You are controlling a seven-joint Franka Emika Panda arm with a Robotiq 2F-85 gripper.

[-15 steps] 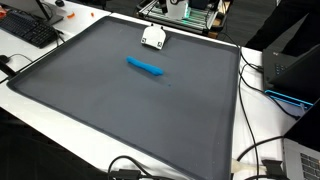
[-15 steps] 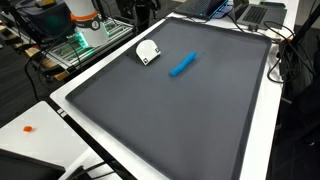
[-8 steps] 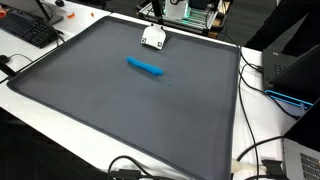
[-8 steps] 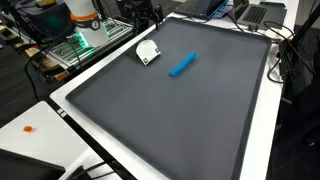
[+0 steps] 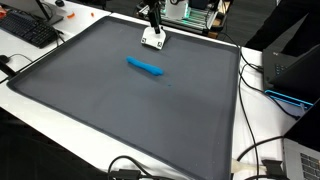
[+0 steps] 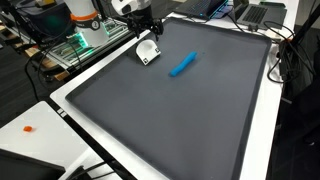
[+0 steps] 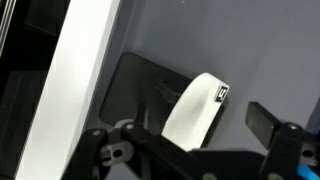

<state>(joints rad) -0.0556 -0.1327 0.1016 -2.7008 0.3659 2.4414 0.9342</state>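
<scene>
Mat [image 5: 120, 100], dark grey, on white table [image 5: 60, 118]; keyboard [image 5: 28, 30] nearby; claw [image 5: 153, 22] over white device [image 5: 153, 39].

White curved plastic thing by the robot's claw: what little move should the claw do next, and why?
Probably ease straight down. The gripper hangs open above the small white curved plastic object on the dark grey mat, apparently not touching it, and the wrist view shows it lined up between the spread fingers. Lowering should put a finger on each side.
</scene>
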